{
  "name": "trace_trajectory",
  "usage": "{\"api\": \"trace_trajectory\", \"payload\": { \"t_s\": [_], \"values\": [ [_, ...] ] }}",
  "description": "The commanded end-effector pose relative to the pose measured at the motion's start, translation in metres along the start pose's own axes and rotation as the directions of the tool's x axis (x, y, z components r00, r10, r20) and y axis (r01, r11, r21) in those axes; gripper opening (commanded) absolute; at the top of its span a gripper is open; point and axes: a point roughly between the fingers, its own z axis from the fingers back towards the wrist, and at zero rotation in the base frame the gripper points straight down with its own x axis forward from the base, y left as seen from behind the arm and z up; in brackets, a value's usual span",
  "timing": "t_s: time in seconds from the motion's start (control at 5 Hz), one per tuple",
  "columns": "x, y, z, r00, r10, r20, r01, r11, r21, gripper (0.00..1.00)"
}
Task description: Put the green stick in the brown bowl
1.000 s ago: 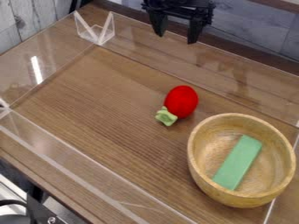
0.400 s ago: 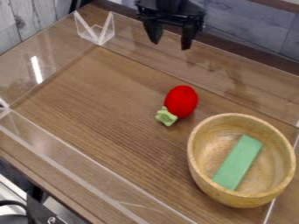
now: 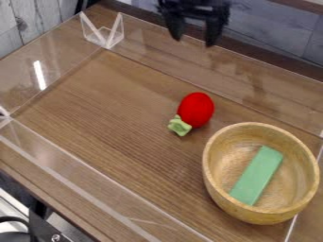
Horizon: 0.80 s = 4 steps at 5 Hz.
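Tool [image 3: 194, 36] has shifted, fingers apart, well away from green stick [image 3: 258, 177] inside brown bowl [image 3: 260, 173]

Stick [image 3: 258, 177] inside the bowl [image 3: 217, 176].

the arm [image 3: 190, 8] was dark, almost black, and its gripper [image 3: 195, 36] had two dark fingers; the small details were blurred.
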Motion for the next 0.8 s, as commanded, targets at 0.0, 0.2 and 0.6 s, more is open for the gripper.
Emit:
{"api": "trace_trajectory", "payload": {
  "t_s": [0.0, 0.2, 0.6],
  "values": [
    [0.019, 0.013, 0.021, 0.995, -0.058, 0.082, 0.058, 0.998, 0.003, 1.00],
    [0.011, 0.015, 0.006, 0.994, -0.094, 0.063, 0.094, 0.996, 0.000, 1.00],
    [-0.002, 0.005, 0.016, 0.995, -0.073, 0.073, 0.076, 0.997, -0.030, 1.00]
  ]
}}
